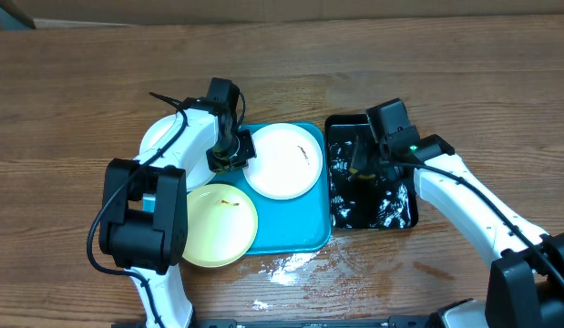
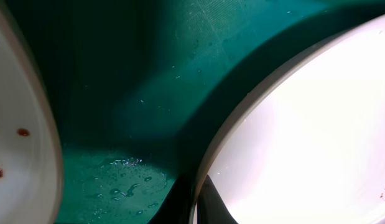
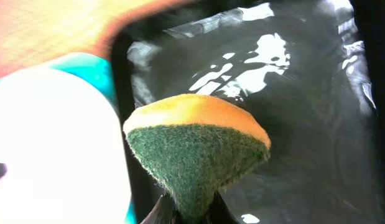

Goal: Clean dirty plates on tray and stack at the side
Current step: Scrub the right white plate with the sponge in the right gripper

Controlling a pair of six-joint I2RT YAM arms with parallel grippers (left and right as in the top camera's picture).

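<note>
Right gripper at the bottom edge of its wrist view, fingertips squeezed onto the narrow lower end of a sponge. Yellow foam on top, green scouring face toward the lens. Just behind and below the sponge, black tray, floor wet and glinting. Left of that, blurred white plate, with a strip of blue tray between plate and black tray.

Left gripper low in its own wrist view, one dark finger on each side of the white plate's rim, closed on that rim at the plate's left edge. Beside the rim, bare blue tray beaded with water drops.

From overhead: white plate on the far half of the blue tray, right edge near the black tray. Yellow plate on the tray's near-left corner, partly overhanging it, just apart from the white plate, with a small dark smear near its far rim. Second white plate on the far-left part of the blue tray, mostly hidden under the left arm. Black tray touching the blue tray's right side, right gripper above its left half. Spilled water on the wood in front of the blue tray.
</note>
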